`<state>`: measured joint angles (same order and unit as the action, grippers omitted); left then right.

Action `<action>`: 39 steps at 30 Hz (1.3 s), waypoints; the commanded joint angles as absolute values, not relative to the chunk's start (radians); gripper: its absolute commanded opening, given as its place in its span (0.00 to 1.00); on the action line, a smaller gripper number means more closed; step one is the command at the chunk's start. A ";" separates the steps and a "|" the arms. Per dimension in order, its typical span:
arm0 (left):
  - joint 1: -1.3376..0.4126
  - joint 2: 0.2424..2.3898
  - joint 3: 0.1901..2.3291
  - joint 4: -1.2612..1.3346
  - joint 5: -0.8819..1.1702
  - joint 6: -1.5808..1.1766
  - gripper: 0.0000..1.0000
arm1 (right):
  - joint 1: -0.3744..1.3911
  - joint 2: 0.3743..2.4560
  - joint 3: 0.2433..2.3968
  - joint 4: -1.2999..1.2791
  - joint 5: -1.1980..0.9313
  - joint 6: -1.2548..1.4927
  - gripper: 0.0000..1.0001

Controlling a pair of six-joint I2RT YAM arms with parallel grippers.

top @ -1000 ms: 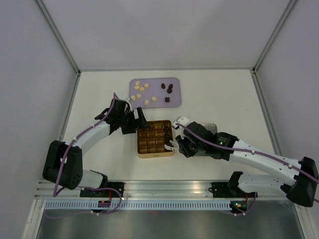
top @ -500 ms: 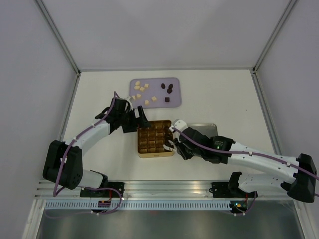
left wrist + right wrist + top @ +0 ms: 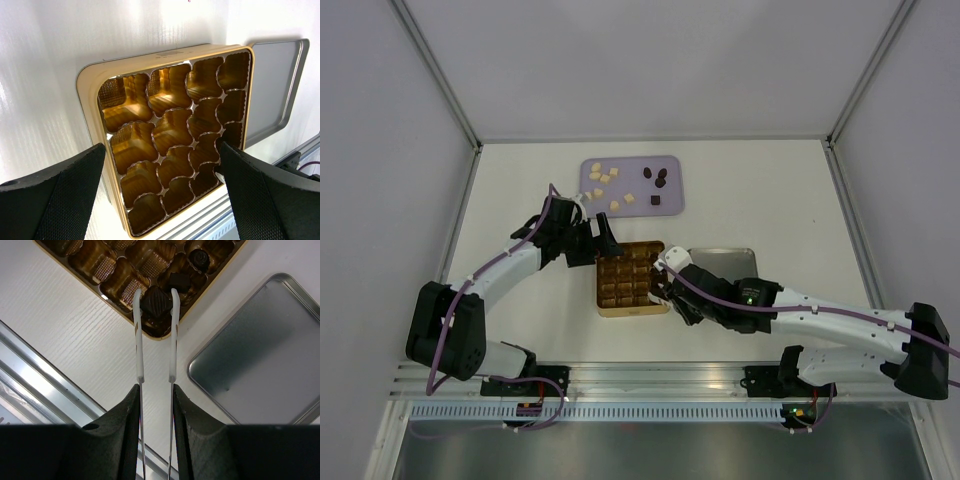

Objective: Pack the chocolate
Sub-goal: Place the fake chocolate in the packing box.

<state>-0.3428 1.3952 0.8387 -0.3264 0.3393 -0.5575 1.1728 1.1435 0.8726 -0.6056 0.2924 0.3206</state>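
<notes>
Gold tin (image 3: 88, 95) faces my left tool (image 3: 162, 170), jaws apart; my right tool (image 3: 156, 390) clamps tweezers (image 3: 138, 340) pinching a dark chocolate piece (image 3: 156, 302) over the tin's corner.

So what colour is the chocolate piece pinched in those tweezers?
Dark brown. The chocolate piece, held by the tweezers, shows best in the right wrist view.

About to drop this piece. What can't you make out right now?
- Right wrist: the dark piece in the tweezers covers its cell; seated or not, cannot tell.
- Top view: the right arm hides the tin's near-right corner and the dark piece.
- Left wrist: a finger of the left gripper covers one tin corner.
</notes>
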 commanded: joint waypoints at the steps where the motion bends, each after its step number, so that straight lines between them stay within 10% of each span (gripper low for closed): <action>1: -0.348 1.379 0.868 -0.301 0.353 -0.554 1.00 | 1.187 1.155 0.877 -0.597 0.342 0.342 0.15; 39: -0.348 1.345 0.873 -0.322 0.331 -0.549 1.00 | 1.216 1.143 0.888 -0.620 0.399 0.371 0.20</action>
